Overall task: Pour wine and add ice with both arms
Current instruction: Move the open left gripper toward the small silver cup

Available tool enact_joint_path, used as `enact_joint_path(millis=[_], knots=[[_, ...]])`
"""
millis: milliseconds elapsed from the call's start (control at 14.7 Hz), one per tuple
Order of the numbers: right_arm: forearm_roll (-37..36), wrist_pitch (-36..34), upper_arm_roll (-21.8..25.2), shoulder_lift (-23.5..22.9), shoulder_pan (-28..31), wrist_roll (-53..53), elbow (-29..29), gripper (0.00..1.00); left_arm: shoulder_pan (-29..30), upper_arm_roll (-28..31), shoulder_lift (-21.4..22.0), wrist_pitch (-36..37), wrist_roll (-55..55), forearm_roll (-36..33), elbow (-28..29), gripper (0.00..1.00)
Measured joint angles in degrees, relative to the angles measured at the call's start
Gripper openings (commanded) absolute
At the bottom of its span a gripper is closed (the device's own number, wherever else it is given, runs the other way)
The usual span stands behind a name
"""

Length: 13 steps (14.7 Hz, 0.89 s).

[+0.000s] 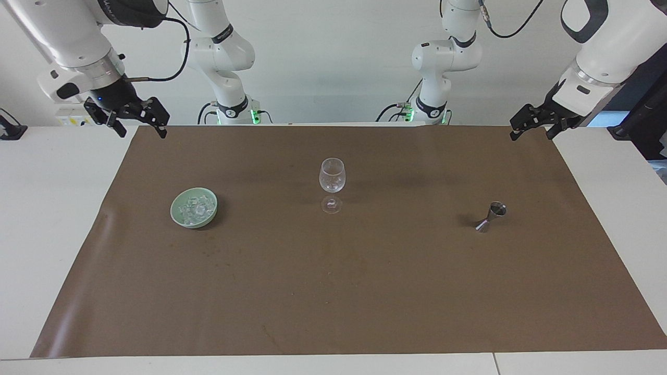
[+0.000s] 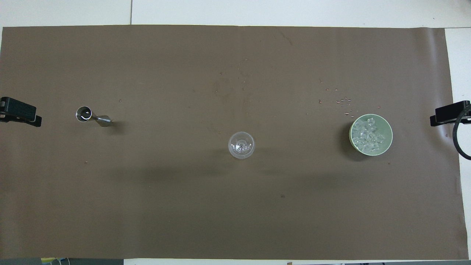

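The ice (image 1: 194, 209) lay heaped in a green bowl (image 1: 177, 214) toward the right arm's end of the bench, inward of the right tool (image 1: 139, 125); both it and the left tool (image 1: 531, 127) hung spread, empty, the wine glass (image 1: 332, 177) standing midway.

In the overhead view, only the black tip of the left gripper (image 2: 20, 116) is shown at the frame's edge; the rest of it and its arm are cut off. The right gripper (image 2: 449, 114) is likewise cut by the other edge, and a dark cable loop beside it is shown only in part. In the facing view, the upper links of both outer arms are cropped by the top corners. The contents of the wine glass (image 1: 332, 176) cannot be determined; small clear shapes in its bowl are too small to identify. Any liquid inside the metal jigger (image 1: 492, 216) cannot be made out. Single cubes of the ice (image 2: 369, 136) are indistinct.
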State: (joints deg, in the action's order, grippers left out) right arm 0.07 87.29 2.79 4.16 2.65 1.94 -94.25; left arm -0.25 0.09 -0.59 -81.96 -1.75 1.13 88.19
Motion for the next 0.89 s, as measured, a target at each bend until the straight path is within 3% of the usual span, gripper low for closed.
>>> enact_joint_path(millis=[273, 614, 886], knots=[[0.0, 0.0, 0.0, 0.0, 0.0, 0.0, 0.0, 1.00, 0.0, -0.1, -2.8, -0.4, -0.1, 0.0, -0.5, 1.00], [0.0, 0.0, 0.0, 0.0, 0.0, 0.0, 0.0, 1.00, 0.0, 0.4, -15.7, -0.7, 0.8, 1.9, -10.8, 1.00], [0.0, 0.0, 0.0, 0.0, 0.0, 0.0, 0.0, 1.00, 0.1, 6.4, -24.2, 0.0, 16.8, 13.0, -18.0, 1.00]])
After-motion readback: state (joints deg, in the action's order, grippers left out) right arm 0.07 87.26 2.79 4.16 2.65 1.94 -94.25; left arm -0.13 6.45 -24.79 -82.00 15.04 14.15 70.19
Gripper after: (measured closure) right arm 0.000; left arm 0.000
